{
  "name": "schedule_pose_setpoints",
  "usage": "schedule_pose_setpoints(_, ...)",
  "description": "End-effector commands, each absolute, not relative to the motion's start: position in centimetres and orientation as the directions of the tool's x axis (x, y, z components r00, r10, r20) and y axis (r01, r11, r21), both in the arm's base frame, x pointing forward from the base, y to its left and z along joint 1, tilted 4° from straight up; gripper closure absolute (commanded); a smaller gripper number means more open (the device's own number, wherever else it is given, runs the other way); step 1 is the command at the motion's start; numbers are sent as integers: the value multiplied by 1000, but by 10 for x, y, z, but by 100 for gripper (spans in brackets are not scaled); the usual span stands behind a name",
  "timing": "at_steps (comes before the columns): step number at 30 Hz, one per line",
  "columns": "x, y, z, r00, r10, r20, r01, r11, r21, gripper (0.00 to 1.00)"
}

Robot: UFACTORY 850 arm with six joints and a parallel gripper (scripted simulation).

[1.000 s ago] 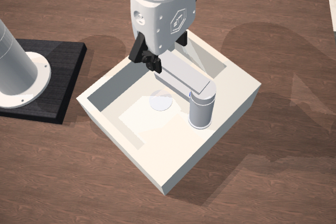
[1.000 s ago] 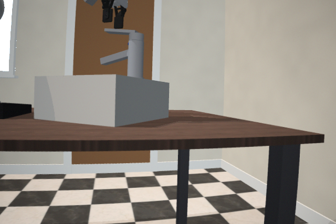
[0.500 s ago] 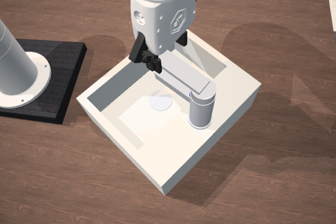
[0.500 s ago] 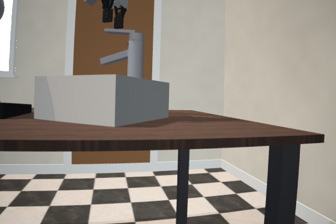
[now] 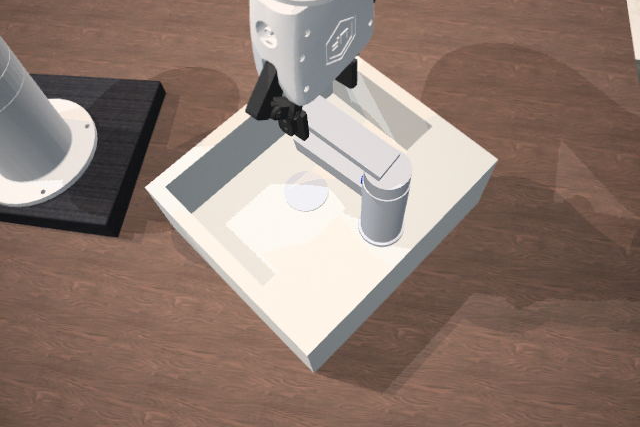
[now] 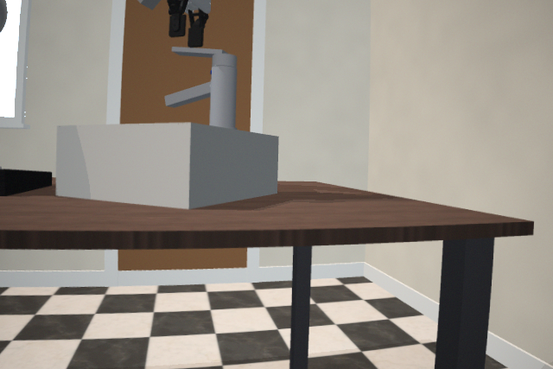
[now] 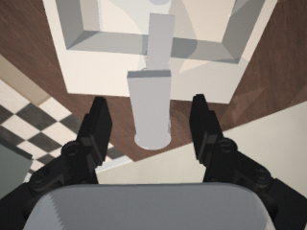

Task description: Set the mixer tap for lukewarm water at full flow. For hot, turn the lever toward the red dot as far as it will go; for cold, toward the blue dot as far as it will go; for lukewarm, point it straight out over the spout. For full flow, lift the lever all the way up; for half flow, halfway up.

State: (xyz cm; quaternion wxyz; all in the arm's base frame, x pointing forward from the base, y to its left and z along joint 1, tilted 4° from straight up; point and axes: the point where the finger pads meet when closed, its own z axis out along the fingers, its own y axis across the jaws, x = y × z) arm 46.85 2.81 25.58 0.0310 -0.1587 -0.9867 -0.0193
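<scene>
The grey mixer tap [image 5: 385,205] stands on the rim of a white basin [image 5: 320,215]. Its flat lever [image 5: 351,140] lies level and points out over the spout [image 6: 187,94], in line with it. A blue dot [image 5: 361,180] shows on the tap body; I cannot see the red dot. My gripper [image 5: 320,102] is open and hangs just above the lever's free end [image 6: 196,51], with its fingertips [image 6: 187,41] close over the lever top. In the wrist view the lever [image 7: 151,103] lies between my two spread fingers, with a gap on each side. Nothing is held.
The basin has a round drain [image 5: 306,190] below the spout. My arm's base [image 5: 31,153] stands on a black plate [image 5: 103,153] to the left of the basin. The table edge [image 6: 402,231] runs along the front, and a wall stands behind.
</scene>
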Motion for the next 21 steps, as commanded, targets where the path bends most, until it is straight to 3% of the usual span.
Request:
schedule_pose_setpoints(1, 469, 28, 257, -948, 312, 65, 314, 949, 29, 26)
schedule_pose_setpoints(21, 469, 28, 254, -948, 312, 65, 314, 949, 29, 26)
